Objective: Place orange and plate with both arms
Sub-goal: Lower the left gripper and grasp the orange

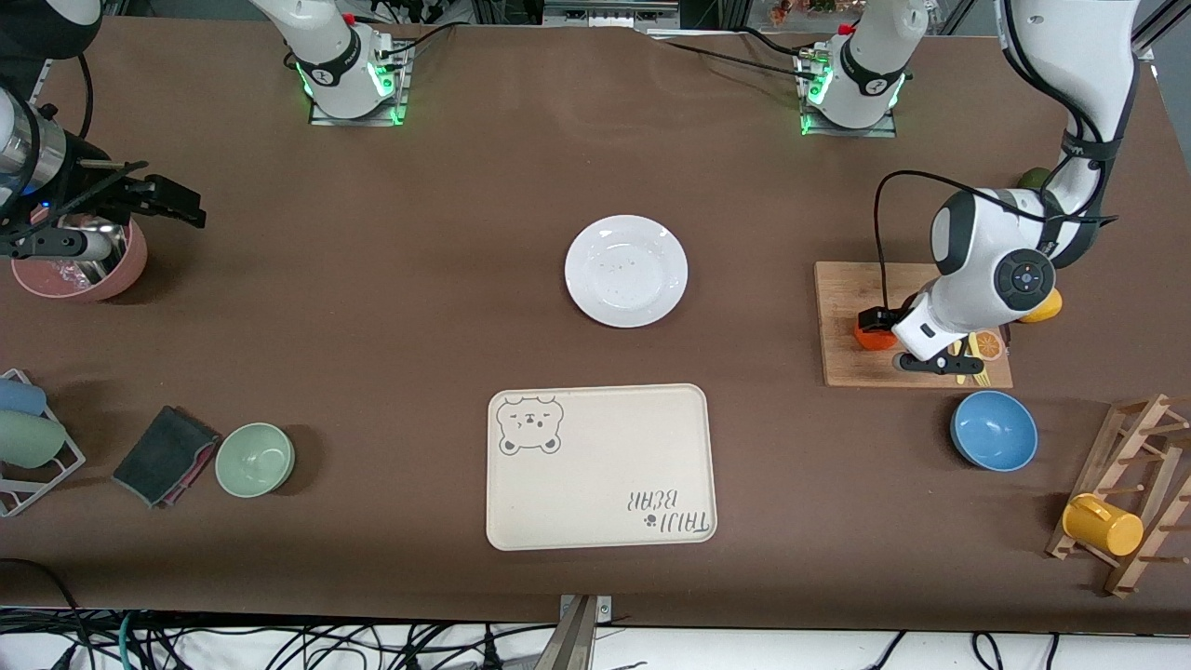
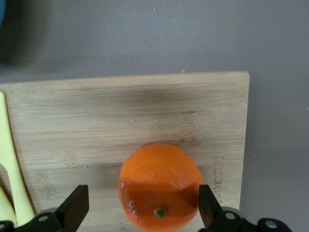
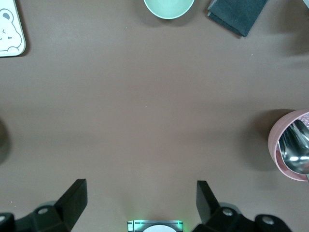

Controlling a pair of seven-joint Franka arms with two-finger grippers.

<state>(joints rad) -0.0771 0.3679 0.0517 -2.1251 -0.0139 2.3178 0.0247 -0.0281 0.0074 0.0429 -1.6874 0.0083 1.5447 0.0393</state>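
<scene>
Orange: the orange (image 2: 159,188) sits on the wooden cutting board (image 1: 842,316) at the left arm's end of the tabletop (image 1: 372,307), well apart from the plate.
Key relation: the left hand (image 1: 879,337) is down at the board with the fruit directly between its two fingers (image 2: 75,205); being round, the fruit has no long axis to line up with.
Left hand: spread wide. One finger looks to be right against the fruit's skin and the other is clear of it, though contact is hard to judge from the wrist view. Nothing is clamped yet.
Plate: the plate (image 1: 626,271) lies bare at mid-tabletop, farther from the front camera than the bear-print tray (image 1: 600,465).
Right hand: the right hand (image 1: 140,200) waits over the tabletop beside the pink bowl (image 1: 84,265), fingers apart, holding nothing.
Nearer arm: the left, by far, for the orange.
</scene>
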